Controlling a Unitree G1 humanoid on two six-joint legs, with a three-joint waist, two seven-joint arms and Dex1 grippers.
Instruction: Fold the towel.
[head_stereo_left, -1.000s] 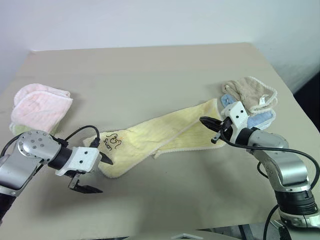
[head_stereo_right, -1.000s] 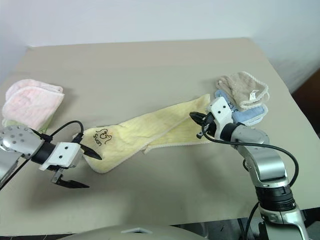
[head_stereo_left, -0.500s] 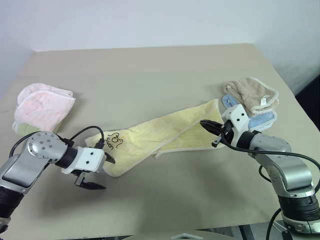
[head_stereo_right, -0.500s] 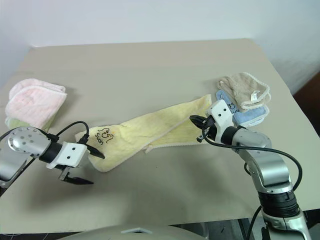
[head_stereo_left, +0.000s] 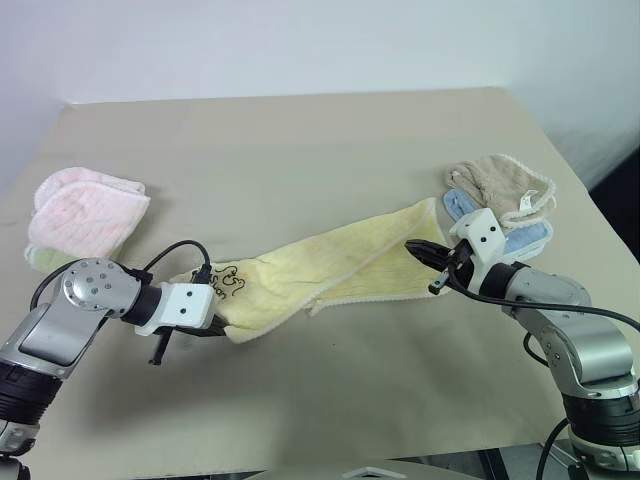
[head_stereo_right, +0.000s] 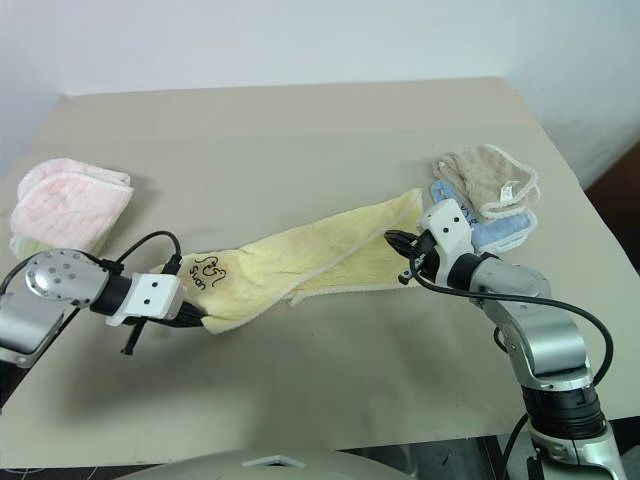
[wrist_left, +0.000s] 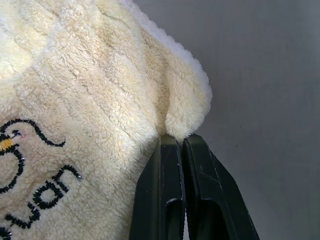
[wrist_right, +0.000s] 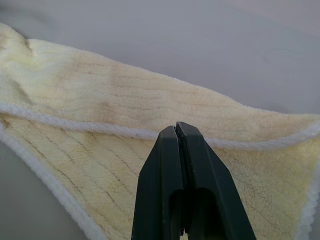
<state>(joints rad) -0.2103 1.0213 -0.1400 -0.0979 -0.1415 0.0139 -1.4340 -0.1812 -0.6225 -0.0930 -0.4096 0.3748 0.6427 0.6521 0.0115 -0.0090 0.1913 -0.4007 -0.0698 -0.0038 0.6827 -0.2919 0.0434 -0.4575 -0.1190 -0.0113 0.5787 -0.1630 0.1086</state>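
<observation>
The pale yellow towel (head_stereo_left: 330, 262) lies stretched in a long diagonal strip across the table, with its dark printed mark (head_stereo_left: 228, 282) near its left end. My left gripper (head_stereo_left: 218, 328) is shut on the towel's left-end edge; in the left wrist view the terry edge (wrist_left: 187, 107) bunches right at the closed fingertips (wrist_left: 172, 150). My right gripper (head_stereo_left: 412, 246) is shut with nothing in it and hovers just over the towel's right end. In the right wrist view the towel's stitched edge (wrist_right: 100, 127) runs beyond its closed fingertips (wrist_right: 167, 137).
A folded pink towel (head_stereo_left: 85, 205) lies at the left edge of the tan table (head_stereo_left: 300, 150). At the right, a beige-tan towel with white edging (head_stereo_left: 500, 185) rests on a light blue cloth (head_stereo_left: 525, 240). The table's near edge runs just below both arms.
My left gripper slid in from its open stance beside the towel's left end and closed on the edge there. The right gripper stayed shut in place.
</observation>
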